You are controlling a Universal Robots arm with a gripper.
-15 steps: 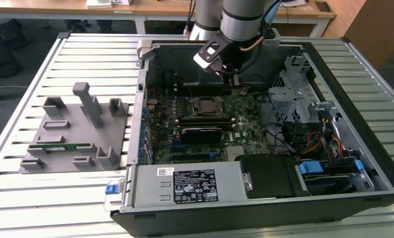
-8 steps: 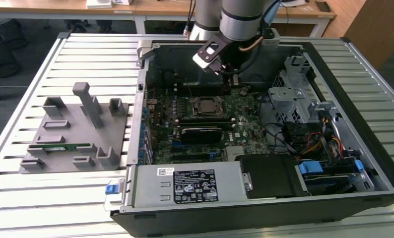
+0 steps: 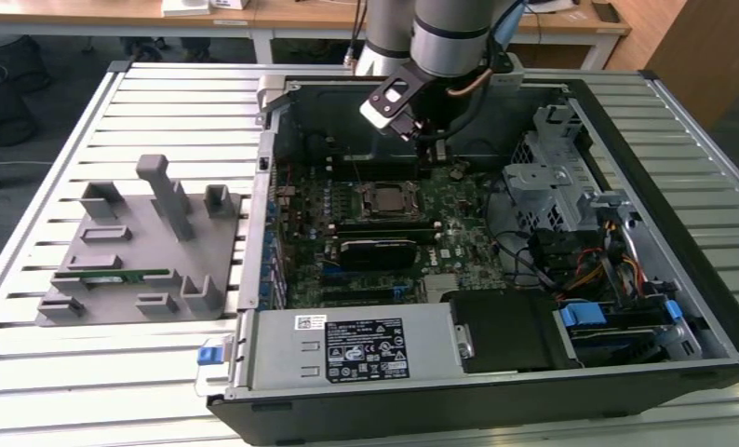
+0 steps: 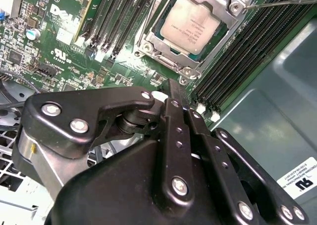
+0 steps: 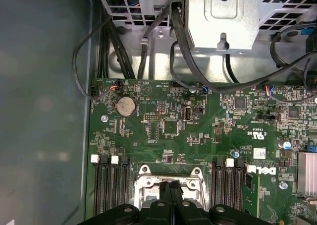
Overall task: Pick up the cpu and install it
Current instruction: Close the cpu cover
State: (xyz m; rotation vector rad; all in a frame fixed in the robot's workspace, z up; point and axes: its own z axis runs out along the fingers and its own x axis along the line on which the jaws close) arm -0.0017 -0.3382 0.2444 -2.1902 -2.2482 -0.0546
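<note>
The case point(image 3: 469, 410) lay open, and the arm reached into it over the board point(image 5: 168, 126). The gripper point(image 4: 176, 91) hung just above the board with its fingers pressed together, pinching nothing that could be seen. The socket point(image 4: 150, 36) sat near the fingertips, slightly off to one side and not under them. The cpu point(image 4: 190, 29) rested flat inside it, silvery top up, with the metal frame around its edges. A thin lever point(image 4: 282, 2) ran out from the socket's far corner; whether it was latched could not be told. Seating looked done, so the work was probably securing. Any push belonged on the frame or lever, straight and gentle, with the fingertips kept off the chip's top and the memory slots flanking it.
</note>
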